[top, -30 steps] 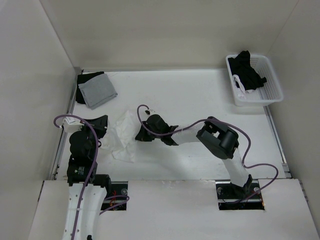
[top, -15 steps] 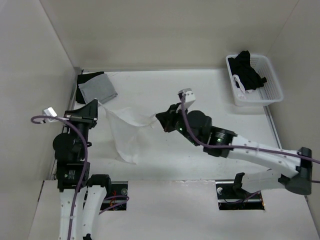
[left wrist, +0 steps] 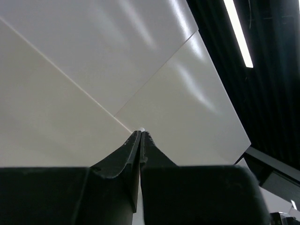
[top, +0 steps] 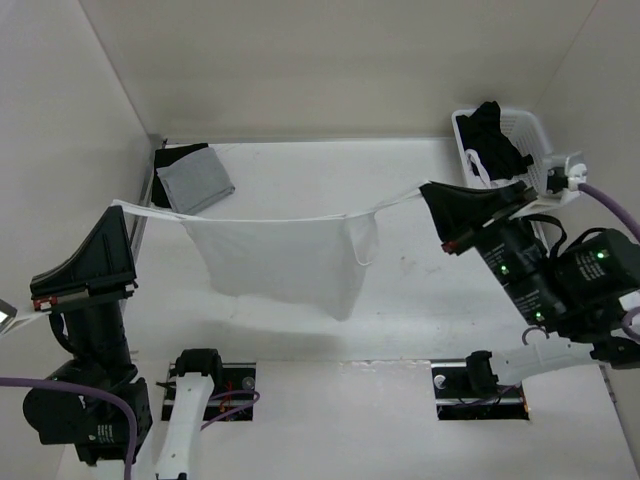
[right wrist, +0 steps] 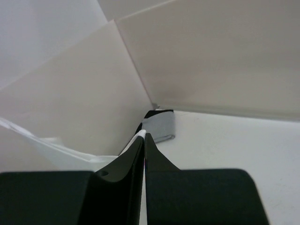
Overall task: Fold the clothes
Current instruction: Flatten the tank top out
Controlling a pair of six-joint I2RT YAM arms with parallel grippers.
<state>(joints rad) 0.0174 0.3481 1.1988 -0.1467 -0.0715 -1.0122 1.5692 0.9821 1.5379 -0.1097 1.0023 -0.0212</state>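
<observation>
Left fingers (top: 115, 212): pinched shut on one narrow strap, raised high at the near left. White garment (top: 285, 250): strung taut between the two grips, its body apparently hanging clear of the surface (top: 420, 300), with a loose strap loop drooping on its right side. To my eye it wants lowering evenly, lower hem touching down first and both ends level, so that it lies flat for folding. Right fingers (top: 432, 192): likewise shut on the other strap, just left of the basket (top: 548, 190).
</observation>
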